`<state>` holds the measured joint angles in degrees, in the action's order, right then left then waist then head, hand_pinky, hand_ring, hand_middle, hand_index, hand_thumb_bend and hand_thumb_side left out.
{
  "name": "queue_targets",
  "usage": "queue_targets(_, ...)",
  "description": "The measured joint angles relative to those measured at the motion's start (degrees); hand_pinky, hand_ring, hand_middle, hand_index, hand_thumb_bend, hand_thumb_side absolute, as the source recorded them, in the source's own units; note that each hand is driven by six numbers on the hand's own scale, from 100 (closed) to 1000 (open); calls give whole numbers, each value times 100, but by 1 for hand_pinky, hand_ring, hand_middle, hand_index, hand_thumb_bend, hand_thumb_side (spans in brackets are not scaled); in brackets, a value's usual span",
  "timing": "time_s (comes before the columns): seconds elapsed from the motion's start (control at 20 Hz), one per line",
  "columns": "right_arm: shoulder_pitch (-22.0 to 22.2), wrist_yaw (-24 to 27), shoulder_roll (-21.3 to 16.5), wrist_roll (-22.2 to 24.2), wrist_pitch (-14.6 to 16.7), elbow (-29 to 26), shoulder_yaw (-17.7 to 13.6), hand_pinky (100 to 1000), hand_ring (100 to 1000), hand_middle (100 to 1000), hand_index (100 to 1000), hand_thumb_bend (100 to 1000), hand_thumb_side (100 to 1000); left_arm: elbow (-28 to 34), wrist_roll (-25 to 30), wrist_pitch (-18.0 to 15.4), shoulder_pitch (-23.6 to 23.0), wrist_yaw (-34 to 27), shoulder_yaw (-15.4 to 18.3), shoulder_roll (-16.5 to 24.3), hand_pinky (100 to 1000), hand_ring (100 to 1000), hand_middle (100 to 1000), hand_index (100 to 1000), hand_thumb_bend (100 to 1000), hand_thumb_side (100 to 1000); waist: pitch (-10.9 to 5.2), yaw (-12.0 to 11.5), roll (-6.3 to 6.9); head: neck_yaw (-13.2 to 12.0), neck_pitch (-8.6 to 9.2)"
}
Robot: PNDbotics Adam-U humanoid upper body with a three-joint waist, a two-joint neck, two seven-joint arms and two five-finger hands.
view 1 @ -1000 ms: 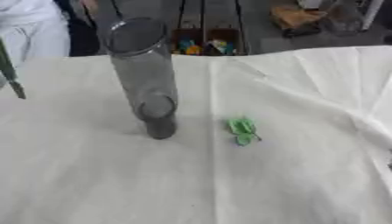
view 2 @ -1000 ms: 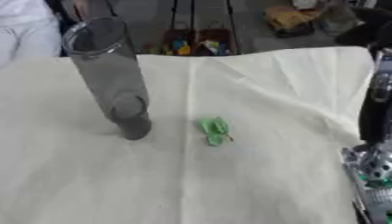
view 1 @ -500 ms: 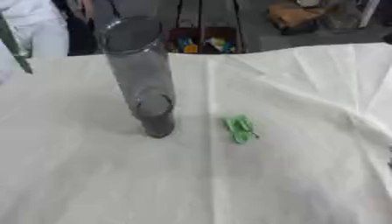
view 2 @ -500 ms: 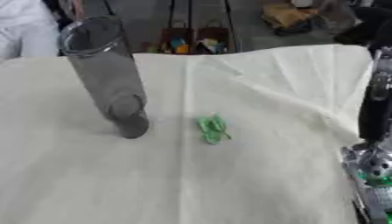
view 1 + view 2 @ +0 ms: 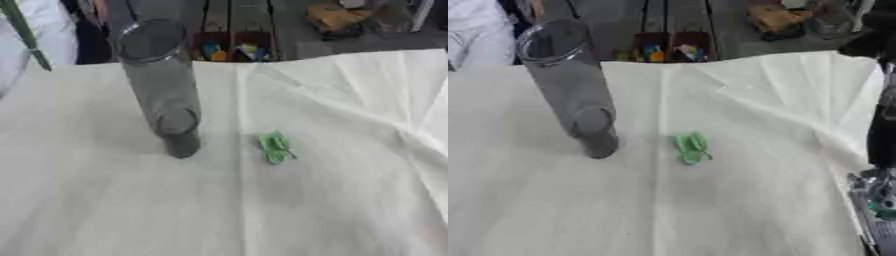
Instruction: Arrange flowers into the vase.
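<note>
Vase [image 5: 162,85] stands upright on the cloth-covered surface [image 5: 332,200]; a green sprig [image 5: 274,146] lies just beside it. A green stem [image 5: 24,34] shows at upper left — holder unseen. Fingers: cannot tell. Risk — a sideways knock topples the tall vase.

A creased white cloth [image 5: 332,200] covers the table. Beyond its far edge, a dark rack [image 5: 667,47] holds small colourful items, with brownish clutter [image 5: 337,17] to its right.
</note>
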<state>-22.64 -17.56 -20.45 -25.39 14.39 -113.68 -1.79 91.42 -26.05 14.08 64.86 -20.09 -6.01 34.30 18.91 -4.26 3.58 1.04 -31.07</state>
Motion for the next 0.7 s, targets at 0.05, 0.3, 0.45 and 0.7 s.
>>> queue_targets(0.05,2,2,-3,5,2,0,1,597,549,493,729,100,984,-86,-34,-12,67,-13,1,-54,100,100,100,100,100,628,-12,8,3,-13,1)
queue_targets(0.3,24,10,-5,28,2,0,3,598,549,492,729,100,984,-396,-124,-91,223,-54,7,-163,100,100,100,100,100,644,-25,44,16,-53,3)
queue_targets(0.45,46,28,-23,45,-1,0,9,598,549,492,729,100,984,-633,-212,-78,430,-60,31,-282,100,100,100,100,100,642,-25,135,69,-99,24)
queue_targets(0.7,46,59,-62,78,15,0,40,600,549,491,729,100,985,-1059,-327,-201,694,25,52,-391,100,100,100,100,100,639,-25,194,96,-190,52)
